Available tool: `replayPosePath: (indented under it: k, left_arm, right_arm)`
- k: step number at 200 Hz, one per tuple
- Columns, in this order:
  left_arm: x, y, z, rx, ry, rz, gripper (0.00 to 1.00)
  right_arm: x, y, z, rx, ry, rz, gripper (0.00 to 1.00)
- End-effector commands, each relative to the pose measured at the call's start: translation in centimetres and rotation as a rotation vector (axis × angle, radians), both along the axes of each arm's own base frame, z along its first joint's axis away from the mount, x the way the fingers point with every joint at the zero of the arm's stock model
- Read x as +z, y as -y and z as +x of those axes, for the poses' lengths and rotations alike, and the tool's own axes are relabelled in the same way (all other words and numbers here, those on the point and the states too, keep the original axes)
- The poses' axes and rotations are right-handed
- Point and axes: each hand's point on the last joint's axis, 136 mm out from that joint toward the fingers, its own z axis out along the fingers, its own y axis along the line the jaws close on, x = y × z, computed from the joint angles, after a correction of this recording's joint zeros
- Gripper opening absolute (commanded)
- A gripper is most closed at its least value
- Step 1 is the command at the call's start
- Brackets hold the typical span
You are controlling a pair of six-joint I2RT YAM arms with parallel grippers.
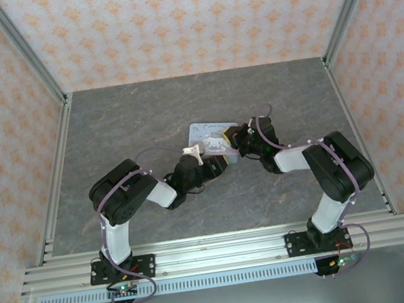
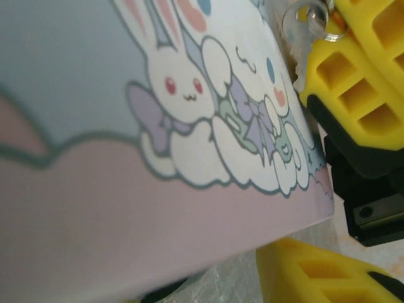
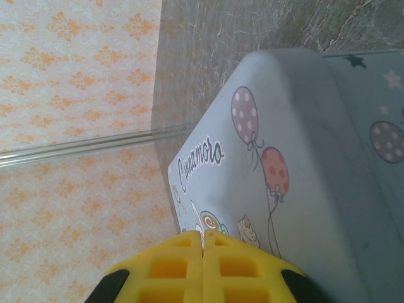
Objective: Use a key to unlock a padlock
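The pale-blue cartoon tin (image 1: 210, 130) lies mid-table, and my left gripper is at its near side, my right one over its right side. My right gripper (image 1: 233, 145) is shut, its yellow fingertips (image 3: 203, 238) pressed together over the tin's lid (image 3: 303, 158). In the left wrist view a small metal ring (image 2: 310, 17) and a pale metal sliver, the key (image 2: 301, 68), stick out of those right fingers (image 2: 356, 82). My left gripper (image 1: 213, 163) sits against the tin's bunny-printed wall (image 2: 158, 158). One of its yellow fingers (image 2: 315, 278) shows below the tin's edge and the other is hidden. The padlock is hidden.
The grey stone-pattern table (image 1: 145, 122) is walled by orange-patterned panels with aluminium posts (image 1: 41, 76) at the left and right. An aluminium rail (image 1: 216, 251) runs along the near edge, where both arm bases are bolted.
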Motion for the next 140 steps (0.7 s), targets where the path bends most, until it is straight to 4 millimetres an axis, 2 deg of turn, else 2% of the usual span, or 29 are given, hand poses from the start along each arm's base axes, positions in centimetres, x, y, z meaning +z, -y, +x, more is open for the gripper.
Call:
replayPosePath:
  k: [1,76,140]
  left_arm:
    - [-0.3,-0.4,0.1,0.068,-0.041,-0.056,0.45]
    - [-1.2,-1.6,-0.5,0.134,-0.074,0.006,0.34]
    - [-1.7,-1.8,-0.6,0.139,-0.092,0.035,0.25]
  right_arm:
    - [-0.8,0.2,-0.5,-0.013,-0.023,-0.004,0.0]
    - [-0.7,0.3,-0.4,-0.019,-0.021,0.0,0.0]
    - [-0.7,0.4,-0.5,-0.024,-0.022,0.003,0.0]
